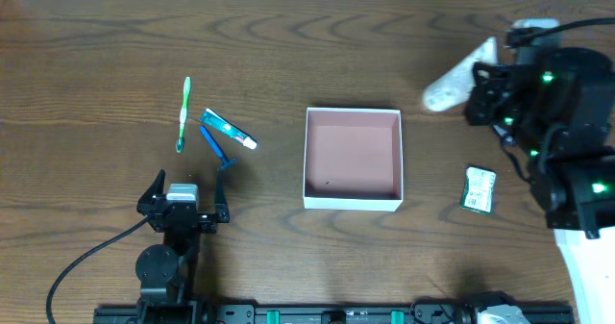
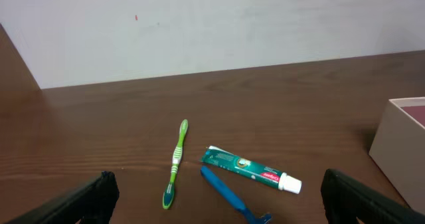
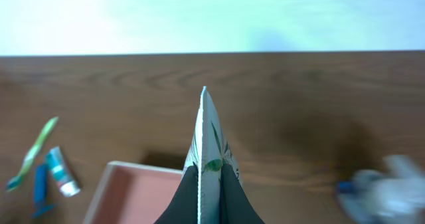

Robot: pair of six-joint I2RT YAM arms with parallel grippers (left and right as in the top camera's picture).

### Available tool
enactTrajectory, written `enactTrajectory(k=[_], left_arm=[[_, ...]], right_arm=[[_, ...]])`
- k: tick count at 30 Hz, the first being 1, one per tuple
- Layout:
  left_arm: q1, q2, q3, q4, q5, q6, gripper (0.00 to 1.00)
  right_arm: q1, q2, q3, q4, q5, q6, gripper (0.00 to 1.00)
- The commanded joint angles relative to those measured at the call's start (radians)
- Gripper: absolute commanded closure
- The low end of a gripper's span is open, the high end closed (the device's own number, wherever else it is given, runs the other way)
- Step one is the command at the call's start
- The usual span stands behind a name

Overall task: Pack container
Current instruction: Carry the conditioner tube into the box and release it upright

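Observation:
The container point(image 1: 352, 201) is a white-walled square box with a pink-brown inside, mid-table and empty; it also shows in the left wrist view point(image 2: 398, 144) and the right wrist view point(image 3: 133, 197). My right gripper point(image 1: 478, 86) point(image 3: 202, 197) is shut on a white squeeze tube with a green leaf print point(image 1: 447, 88) point(image 3: 211, 144), held above the table right of the box's far right corner. My left gripper point(image 1: 185, 197) point(image 2: 218, 184) is open and empty. Just beyond it lie a green toothbrush point(image 1: 183, 114) point(image 2: 176, 163), a toothpaste tube point(image 1: 228, 129) point(image 2: 249, 167) and a blue razor point(image 1: 216, 146) point(image 2: 229, 196).
A small green packet point(image 1: 478, 189) lies on the table right of the box. A white object point(image 1: 533, 24) sits at the far right behind my right arm; it shows blurred in the right wrist view point(image 3: 385, 191). A pale wall stands behind the table.

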Motion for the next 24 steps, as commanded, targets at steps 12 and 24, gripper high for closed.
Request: enactTrajectory(k=[12, 24], left_arm=[[0.005, -0.005, -0.014, -0.038, 0.003, -0.006, 0.02], [0.005, -0.005, -0.014, -0.038, 0.003, -0.006, 0.02]], right_arm=[[0.374, 0.237, 0.017, 0.116, 0.175, 0.269, 0.99], [0.496, 0.389, 0.017, 0.159, 0.264, 0.317, 0.99]])
